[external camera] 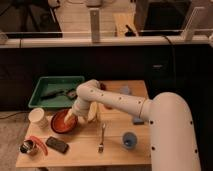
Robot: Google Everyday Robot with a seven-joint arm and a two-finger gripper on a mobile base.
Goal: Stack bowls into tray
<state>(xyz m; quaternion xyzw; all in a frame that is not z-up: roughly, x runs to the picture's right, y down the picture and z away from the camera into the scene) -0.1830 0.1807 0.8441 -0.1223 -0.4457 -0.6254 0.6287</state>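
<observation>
The bowl (59, 125) sits on the table (82, 150) toward the left edge, about midway between the far and near edges, upright and outside the tray (54, 81). The gripper (70, 119) is down at the bowl's right side, over its rim or inside it; I cannot tell whether it is open, closed or gripping the bowl. The arm (125, 104) reaches to it from the table's right side, crossing the middle of the worktop. The tray fills the far left corner, just beyond the bowl, and holds a few dark items (59, 92) that are too blurred to name. A white cup (38, 117) stands just left of the bowl, near the left edge. At the near left corner is a metal cup (27, 147), with a curved red item (39, 141) beside it and a black flat object (56, 144) lying right of that, in front of the bowl. A fork (101, 137) lies near the middle of the near edge, pointing toward that edge. A blue cup (129, 140) stands farther right, close to the arm.
</observation>
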